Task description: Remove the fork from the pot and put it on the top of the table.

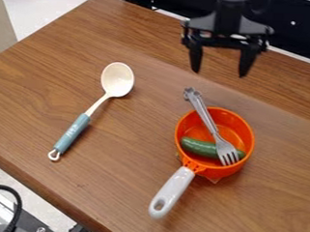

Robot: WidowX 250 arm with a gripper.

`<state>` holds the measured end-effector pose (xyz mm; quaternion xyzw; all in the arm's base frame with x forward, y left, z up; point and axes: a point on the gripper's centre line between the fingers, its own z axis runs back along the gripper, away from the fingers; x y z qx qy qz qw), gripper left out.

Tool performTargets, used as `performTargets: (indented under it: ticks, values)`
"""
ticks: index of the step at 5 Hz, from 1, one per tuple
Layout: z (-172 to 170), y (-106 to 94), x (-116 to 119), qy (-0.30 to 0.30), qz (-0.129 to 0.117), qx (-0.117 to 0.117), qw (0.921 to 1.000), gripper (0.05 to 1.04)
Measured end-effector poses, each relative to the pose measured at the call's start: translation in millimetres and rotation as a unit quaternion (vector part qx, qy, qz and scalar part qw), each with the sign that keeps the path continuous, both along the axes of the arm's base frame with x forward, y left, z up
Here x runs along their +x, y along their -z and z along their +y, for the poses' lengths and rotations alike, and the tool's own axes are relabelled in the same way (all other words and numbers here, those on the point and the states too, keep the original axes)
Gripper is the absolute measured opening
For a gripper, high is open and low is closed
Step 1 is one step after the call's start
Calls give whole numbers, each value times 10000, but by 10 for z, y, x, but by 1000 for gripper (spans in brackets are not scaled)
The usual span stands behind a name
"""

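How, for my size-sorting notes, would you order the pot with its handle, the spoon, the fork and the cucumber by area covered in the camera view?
1. Pot, handle included
2. Spoon
3. Fork and cucumber: too alike to rank; the fork looks longer, the cucumber thicker.

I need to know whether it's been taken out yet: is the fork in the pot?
Partly in: the fork's tines sit inside the pot, its handle past the rim.
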<state>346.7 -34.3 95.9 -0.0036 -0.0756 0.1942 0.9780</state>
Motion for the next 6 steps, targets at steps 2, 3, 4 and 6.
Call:
performTargets:
  ticks: [2,3,4,6]
  values:
    - [1,-155,-247,40,-91,-618,9980,1000]
    - [-161,-170,-493,-65,-138,-728,9972,1000]
    - [-313,-166,-691,-219,-173,-757,9967,1000]
    - [-420,5,-773,-606,-293,-574,9961,1000]
